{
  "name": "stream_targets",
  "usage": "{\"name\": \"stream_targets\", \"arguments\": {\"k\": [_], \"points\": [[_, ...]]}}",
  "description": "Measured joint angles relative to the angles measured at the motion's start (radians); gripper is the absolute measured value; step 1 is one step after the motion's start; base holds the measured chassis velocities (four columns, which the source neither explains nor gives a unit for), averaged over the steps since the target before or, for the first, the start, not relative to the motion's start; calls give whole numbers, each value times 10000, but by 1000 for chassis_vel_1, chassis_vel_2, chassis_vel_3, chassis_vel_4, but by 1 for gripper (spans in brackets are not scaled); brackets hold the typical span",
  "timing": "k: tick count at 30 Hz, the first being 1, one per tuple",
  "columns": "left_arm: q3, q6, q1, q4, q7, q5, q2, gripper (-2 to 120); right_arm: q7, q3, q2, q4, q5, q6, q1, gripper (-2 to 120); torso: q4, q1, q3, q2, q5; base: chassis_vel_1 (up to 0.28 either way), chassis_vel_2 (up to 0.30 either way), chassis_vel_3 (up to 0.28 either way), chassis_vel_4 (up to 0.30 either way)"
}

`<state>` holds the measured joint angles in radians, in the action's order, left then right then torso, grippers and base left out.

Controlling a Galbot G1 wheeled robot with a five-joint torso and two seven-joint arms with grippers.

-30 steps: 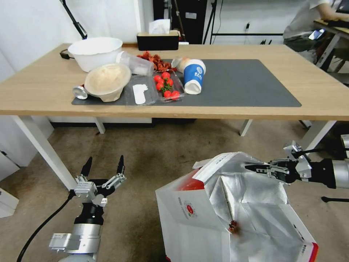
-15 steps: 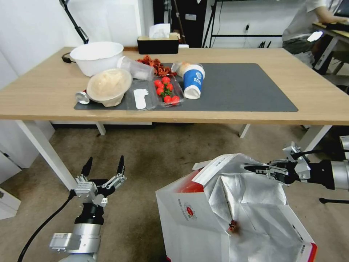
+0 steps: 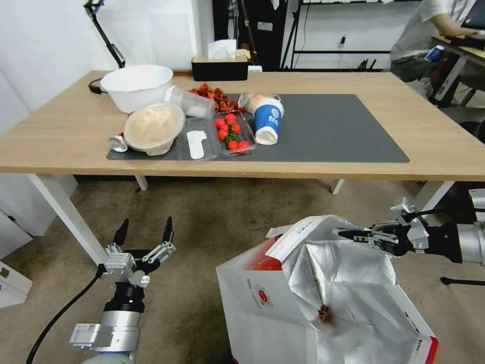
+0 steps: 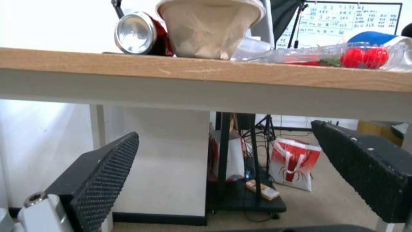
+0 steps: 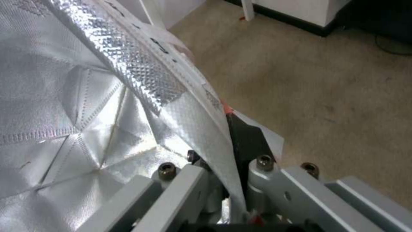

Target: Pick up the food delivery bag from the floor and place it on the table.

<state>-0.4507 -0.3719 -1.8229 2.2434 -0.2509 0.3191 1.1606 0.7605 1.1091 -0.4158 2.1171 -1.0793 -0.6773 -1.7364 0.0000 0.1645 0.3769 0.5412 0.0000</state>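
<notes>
Right gripper (image 3: 348, 233): I had it clamped on the upper edge of the food delivery bag (image 3: 283, 313), reaching in from the right. The right wrist view gave me what the head view could not: the foil-lined wall (image 5: 189, 109) pinched between the two fingers, one dark finger (image 5: 247, 141) pressed to its outer face.
Food delivery bag: I saw it in front of the table (image 3: 65, 131) and lower than its top, mouth open, silver lining showing, round red logo on the white side. I could not tell whether its base touched the carpet.
Left gripper (image 3: 144, 235): fingers spread wide, holding nothing, below the table's near edge, well apart from the bag.
Left wrist view: I looked up at the table edge (image 4: 206, 69) between the two ribbed pads (image 4: 105, 175).
Tabletop: bowls, a blue cup (image 3: 268, 120) and a tray of tomatoes (image 3: 231, 132) sat on the left part of the grey mat (image 3: 333, 126).
</notes>
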Motion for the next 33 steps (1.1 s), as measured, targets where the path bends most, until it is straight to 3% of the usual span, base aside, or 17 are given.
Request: {"name": "stream_targets", "arguments": {"k": [33], "points": [[93,179,95,-30,-51,-212,126,100,14,-426,167,-148,143,134,322,0,-1,543,831,1374,1,0,0,0,0]]}}
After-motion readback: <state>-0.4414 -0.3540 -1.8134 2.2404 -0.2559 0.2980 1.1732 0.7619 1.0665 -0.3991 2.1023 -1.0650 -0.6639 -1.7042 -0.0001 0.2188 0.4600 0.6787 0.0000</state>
